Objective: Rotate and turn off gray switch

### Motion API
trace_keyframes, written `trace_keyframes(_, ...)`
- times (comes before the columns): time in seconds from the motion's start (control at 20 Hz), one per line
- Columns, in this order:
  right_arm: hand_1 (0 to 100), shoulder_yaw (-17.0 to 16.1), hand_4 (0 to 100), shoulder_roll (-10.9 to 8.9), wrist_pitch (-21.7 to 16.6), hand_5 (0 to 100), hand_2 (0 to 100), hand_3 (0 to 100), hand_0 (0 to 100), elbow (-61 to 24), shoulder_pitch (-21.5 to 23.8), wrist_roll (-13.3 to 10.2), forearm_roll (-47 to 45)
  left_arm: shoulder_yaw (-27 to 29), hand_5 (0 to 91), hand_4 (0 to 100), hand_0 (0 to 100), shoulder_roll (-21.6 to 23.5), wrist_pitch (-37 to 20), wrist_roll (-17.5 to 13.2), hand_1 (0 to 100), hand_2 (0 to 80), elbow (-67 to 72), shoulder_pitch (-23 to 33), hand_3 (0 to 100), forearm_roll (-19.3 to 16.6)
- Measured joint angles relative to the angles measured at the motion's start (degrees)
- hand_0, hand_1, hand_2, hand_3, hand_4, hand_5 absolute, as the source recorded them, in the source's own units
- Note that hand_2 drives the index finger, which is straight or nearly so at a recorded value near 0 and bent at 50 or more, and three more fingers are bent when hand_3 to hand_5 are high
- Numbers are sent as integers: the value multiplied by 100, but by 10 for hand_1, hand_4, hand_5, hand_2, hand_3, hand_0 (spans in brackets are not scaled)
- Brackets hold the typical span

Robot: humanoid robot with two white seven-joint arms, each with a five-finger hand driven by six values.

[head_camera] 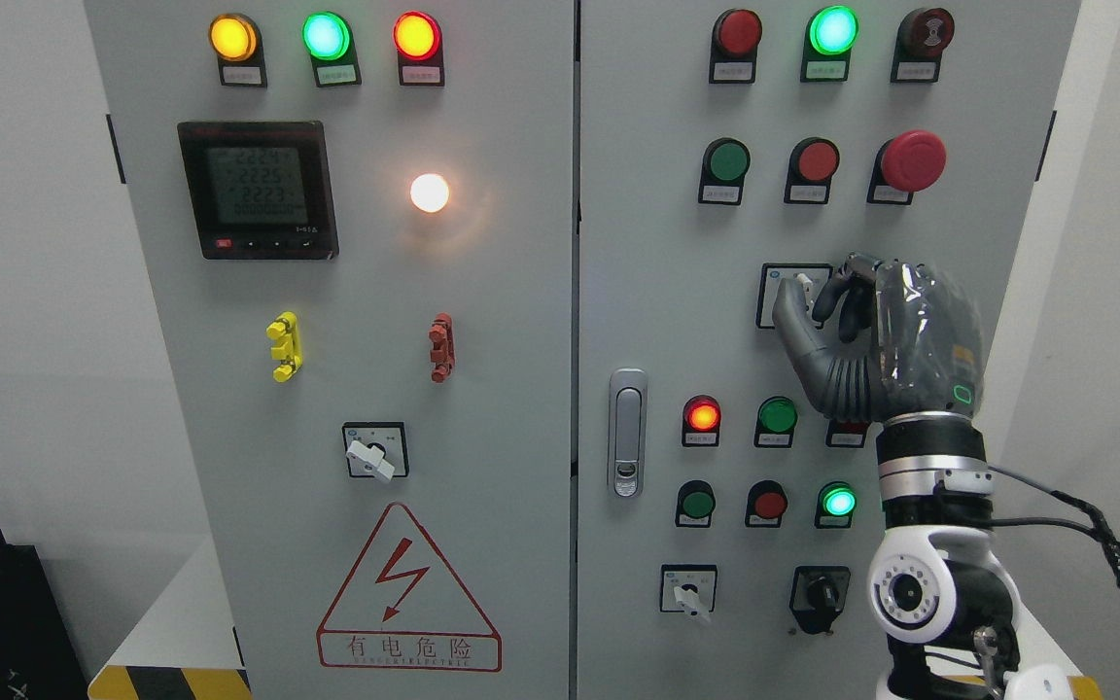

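The gray switch (801, 289) sits on the right door of the control cabinet (618, 243), just below the row of green, red and mushroom-headed buttons and at about ten o'clock from the robot's wrist. The right hand (818, 306) is raised against it, thumb at seven o'clock of the knob and the fingertips (847, 292) at three o'clock, pinching its small pale lever between them, so the hand reads as grasping the switch rather than hovering.

The switch is probably a stiff, spring-detented rotary selector: rigid plastic, fixed to the panel, light to touch but likely resisting until it clicks over. Its smooth lever offers little purchase, so the best hold looks to be across the lever's two flat flanks, close to the hub, turning from the wrist rather than dragging with one finger.

Much is masked. The fingers cover the lower right part of the switch plate, so the position markings and the lever's exact angle cannot be read. A button at the hand's six o'clock is largely hidden. The left hand is out of view, and label print is too small to make out.
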Motion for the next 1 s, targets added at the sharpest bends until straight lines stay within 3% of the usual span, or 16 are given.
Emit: trace_keyframes(1.0, 396, -2, 884, -11, -47, 1000, 729, 970, 473, -57, 47, 5, -14, 0, 0, 0, 120, 0, 0, 0, 389, 0, 0, 0, 0, 0)
